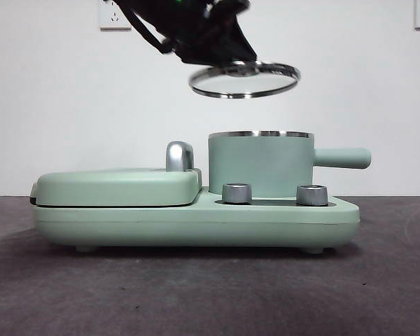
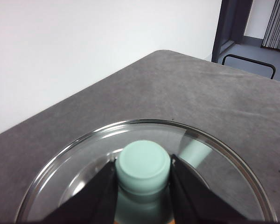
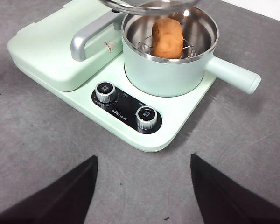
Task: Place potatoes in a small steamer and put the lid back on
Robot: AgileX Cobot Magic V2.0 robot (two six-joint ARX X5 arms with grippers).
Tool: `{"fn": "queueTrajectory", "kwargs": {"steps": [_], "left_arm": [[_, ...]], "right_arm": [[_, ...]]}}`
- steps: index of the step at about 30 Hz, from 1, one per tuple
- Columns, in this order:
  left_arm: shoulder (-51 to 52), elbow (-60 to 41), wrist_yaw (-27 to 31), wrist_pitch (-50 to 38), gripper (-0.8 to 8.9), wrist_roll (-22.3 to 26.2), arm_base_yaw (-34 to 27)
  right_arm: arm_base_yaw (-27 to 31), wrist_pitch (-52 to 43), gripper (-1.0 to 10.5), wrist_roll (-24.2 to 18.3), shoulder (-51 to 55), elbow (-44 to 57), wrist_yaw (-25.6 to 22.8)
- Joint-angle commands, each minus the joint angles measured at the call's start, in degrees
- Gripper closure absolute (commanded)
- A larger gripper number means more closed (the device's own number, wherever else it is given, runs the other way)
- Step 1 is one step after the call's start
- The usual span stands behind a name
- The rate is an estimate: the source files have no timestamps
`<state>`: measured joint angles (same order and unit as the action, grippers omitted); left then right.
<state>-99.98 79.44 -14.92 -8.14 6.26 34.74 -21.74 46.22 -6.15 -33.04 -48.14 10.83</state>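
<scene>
Glass lid (image 1: 244, 78) hangs in the air above the small steamer (image 1: 259, 164), clear of its steel rim and tilted, pinched by its mint-green knob (image 2: 143, 166) between the two black jaws of the left gripper (image 2: 143, 173). In the front view that arm comes down from the top edge, big and dark, slanting toward the lid. The right gripper (image 3: 143, 186) waits back over the bare grey table (image 3: 46, 140) in front of the appliance, its jaws spread wide apart and holding nothing.

One potato (image 3: 167, 38), orange-brown and rough-skinned, stands on end on a wire rack inside the steamer. The steamer sits on the right half of a mint-green cooker base (image 1: 196, 220), its stubby side handle (image 1: 343, 157) pointing away from the griddle. One flat griddle cover (image 1: 119, 185) with one chrome handle (image 1: 180, 155) fills the base's other half, just beside the pot. Two steel control dials (image 3: 105, 91) (image 3: 147, 117) sit on a black panel on the base, in front of the steamer.
</scene>
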Motion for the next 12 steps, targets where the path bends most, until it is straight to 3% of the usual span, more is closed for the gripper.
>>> {"fn": "queueTrajectory", "kwargs": {"steps": [1,12], "left_arm": [[-2.71,2.43,-0.04,-3.80,7.98,0.76,0.55],[-9.84,6.16,-0.04,-5.40,7.98,2.12,0.55]], "right_arm": [[-0.37,0.35,6.4,-0.24,-0.20,-0.26,0.04],[-0.37,1.01,6.4,-0.07,-0.20,-0.26,0.04]]}}
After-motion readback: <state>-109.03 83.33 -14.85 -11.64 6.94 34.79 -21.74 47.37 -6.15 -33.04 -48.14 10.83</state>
